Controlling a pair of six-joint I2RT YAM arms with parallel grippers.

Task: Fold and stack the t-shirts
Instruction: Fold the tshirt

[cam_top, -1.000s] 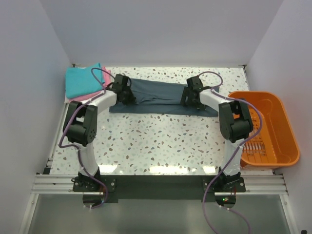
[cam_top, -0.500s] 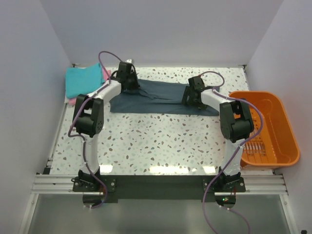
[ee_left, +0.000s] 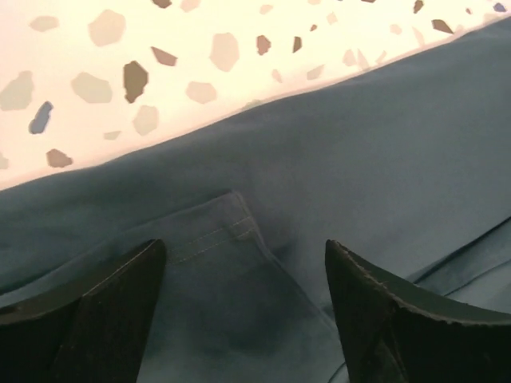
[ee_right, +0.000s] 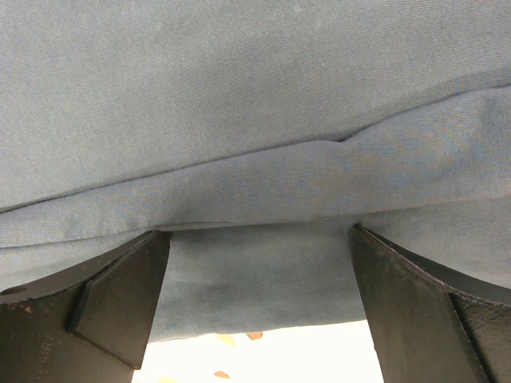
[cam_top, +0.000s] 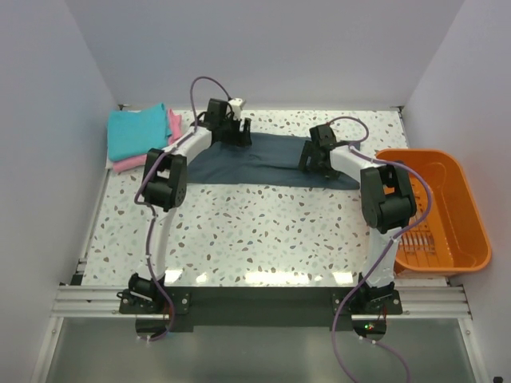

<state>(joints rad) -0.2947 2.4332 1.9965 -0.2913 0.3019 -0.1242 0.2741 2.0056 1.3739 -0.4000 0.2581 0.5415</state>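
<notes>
1. Mid-fold on the dark slate blue-grey cloth t-shirt, lying as a long band across the far side of the speckled desk, near the turquoise cloth t-shirt stacked on the pink cloth t-shirt
2. Left gripper spread wide over its left end; right gripper wide too, straddling a ridge at its right end
3. Next, likely: pinching both ends, folding one across

Plain white walls closed in the back and both sides, bright and evenly lit. The speckled terrazzo table filled the booth, with an aluminium rail along its near edge and an orange bin at its right.
</notes>
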